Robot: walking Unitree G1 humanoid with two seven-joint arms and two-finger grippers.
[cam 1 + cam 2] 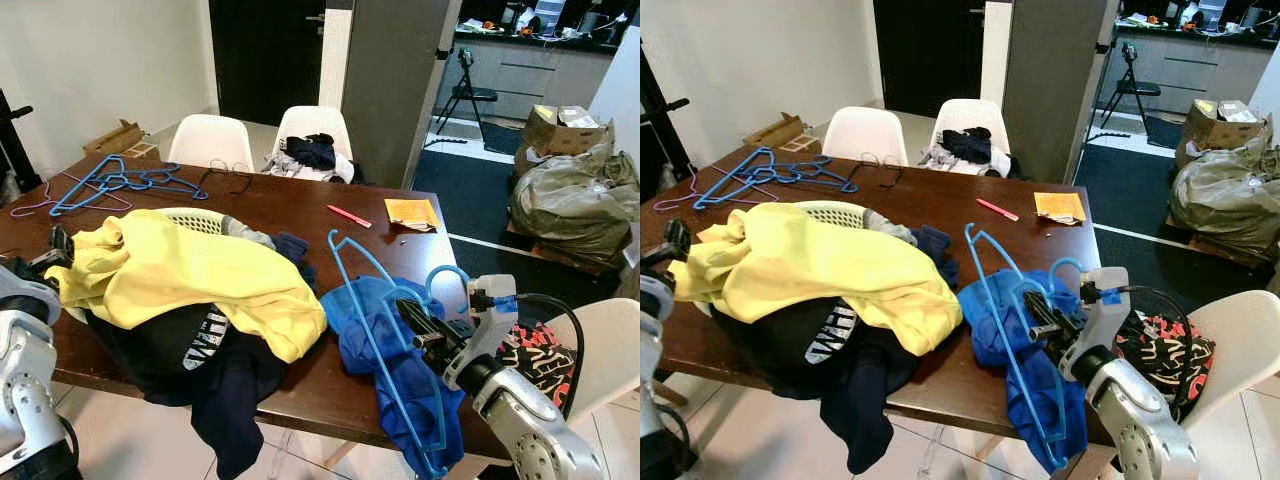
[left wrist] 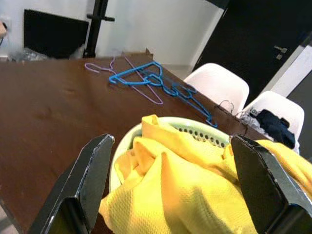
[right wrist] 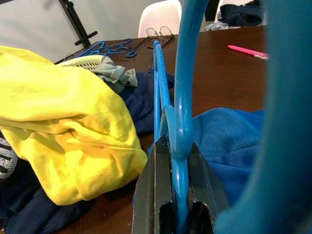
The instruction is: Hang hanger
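— Near the right-hand edge of the brown worktop (image 1: 300, 205), what is being held?

— A blue hanger (image 1: 372, 320) is gripped by the right gripper (image 1: 424, 326). In the right wrist view the jaws are seen pressed narrow against the blue bar (image 3: 179, 180), with the hanger's curve rising above them. The hanger is held tilted over a blue garment (image 1: 395, 380) that is draped over the worktop's near edge.

— And the left gripper?

— The left gripper (image 2: 173, 195) is held low at the worktop's left end, its jaws spread wide. Beyond the black fingers (image 2: 78, 190) a yellow garment (image 2: 195, 195) is seen heaped over a pale laundry basket (image 1: 195, 217).

— What else is laid out on the worktop?

— Dark clothes (image 1: 210, 370) are piled under the yellow garment and hang off the front edge. A cluster of spare blue hangers (image 1: 120, 181) is spread at the far left corner, with a thin purple hanger (image 1: 35, 205) just beside it. A pink pen (image 1: 349, 216) and an orange packet (image 1: 411, 212) are placed toward the far right side.

— And around it?

— Two white chairs (image 1: 210, 140) are set at the far side, one loaded with dark and pale clothing (image 1: 312, 157). Another white chair (image 1: 600, 350) is found at the right, carrying a patterned cloth (image 1: 535, 352). A bulky grey-green bag (image 1: 575, 200) is left on the floor further right.
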